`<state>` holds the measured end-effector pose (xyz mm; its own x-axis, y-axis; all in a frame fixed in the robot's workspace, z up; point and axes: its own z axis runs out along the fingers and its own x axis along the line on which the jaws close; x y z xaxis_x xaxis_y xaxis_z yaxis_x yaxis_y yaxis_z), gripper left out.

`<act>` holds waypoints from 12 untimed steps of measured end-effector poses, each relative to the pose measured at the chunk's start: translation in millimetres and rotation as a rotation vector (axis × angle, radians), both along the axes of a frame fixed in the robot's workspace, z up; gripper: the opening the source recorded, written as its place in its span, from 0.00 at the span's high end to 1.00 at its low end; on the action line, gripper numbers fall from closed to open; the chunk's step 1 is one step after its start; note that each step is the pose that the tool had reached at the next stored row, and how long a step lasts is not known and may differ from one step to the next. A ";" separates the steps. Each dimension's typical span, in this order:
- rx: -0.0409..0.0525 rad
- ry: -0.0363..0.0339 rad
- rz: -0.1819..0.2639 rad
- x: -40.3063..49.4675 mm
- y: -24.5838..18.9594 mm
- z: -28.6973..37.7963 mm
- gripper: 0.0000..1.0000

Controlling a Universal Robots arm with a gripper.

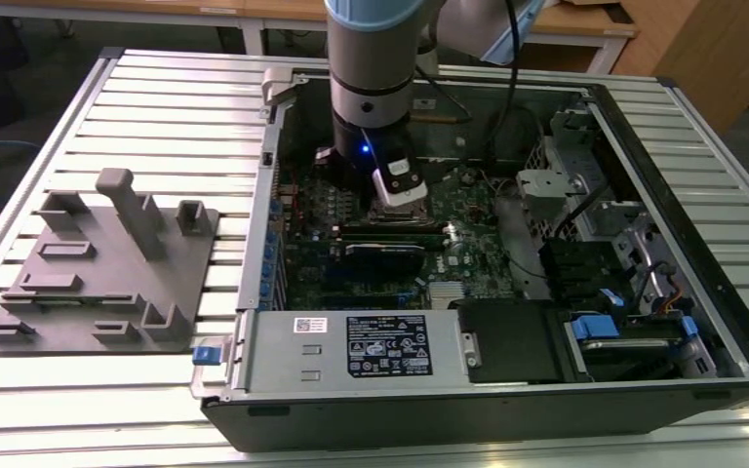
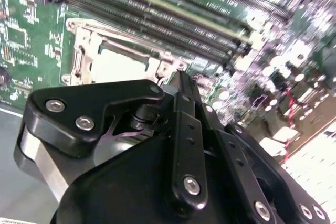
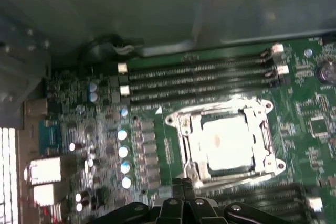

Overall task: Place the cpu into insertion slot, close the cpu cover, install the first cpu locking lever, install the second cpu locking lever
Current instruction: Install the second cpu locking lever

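My tool (image 3: 181, 190) hangs just above the green motherboard (image 3: 315, 124), its black fingertips (image 2: 181, 80) drawn together to a narrow point and holding nothing. The cpu (image 3: 228, 142) lies seated in the insertion slot, with the cpu cover (image 3: 181, 135) framing it in silvery metal. In the first wrist view the chip sits at about one o'clock from my tool tip, close by. My arm (image 1: 372, 58) stands nearly upright, reaching straight down into the open computer case (image 1: 687, 175) resting on the slatted desk (image 1: 153, 107).
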<state>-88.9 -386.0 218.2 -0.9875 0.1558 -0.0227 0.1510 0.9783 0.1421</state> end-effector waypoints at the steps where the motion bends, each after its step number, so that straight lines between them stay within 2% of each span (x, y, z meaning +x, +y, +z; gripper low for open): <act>1: -0.0035 0.0001 0.000 0.4 2.6 0.1 0.90; 2: -0.0075 0.0001 0.000 0.7 4.2 0.0 0.90; 5: -0.0173 0.0001 0.000 1.2 5.5 0.0 0.90; 12: -0.0201 0.0001 0.000 8.8 13.4 -0.2 0.90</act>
<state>-80.0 -372.6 218.0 -0.9875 0.1553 -0.0257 0.1511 0.9809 0.1224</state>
